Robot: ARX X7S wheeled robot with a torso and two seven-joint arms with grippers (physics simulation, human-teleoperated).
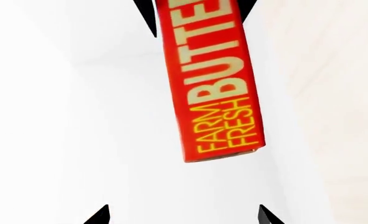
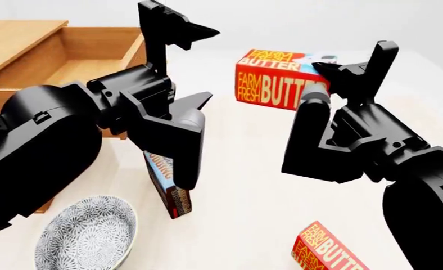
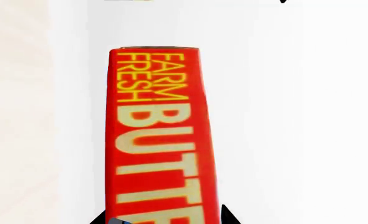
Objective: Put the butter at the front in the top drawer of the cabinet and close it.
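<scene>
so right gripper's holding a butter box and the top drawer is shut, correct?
Not shut. The head view shows the top drawer pulled open. The rest stands: the right gripper does hold a butter box.

Red butter (image 2: 281, 84) box with yellow and cream lettering, blue-and-white upper face. Second butter box (image 2: 326, 250), near right, same red with yellow print. Light brown wood on cabinet (image 2: 15, 34) and top drawer (image 2: 94, 53). Bowl (image 2: 86, 236), near left, grey-blue floral pattern on white. Blue and brown pudding box (image 2: 169, 191). Black arms. Pale cream tabletop (image 2: 244, 169).
</scene>
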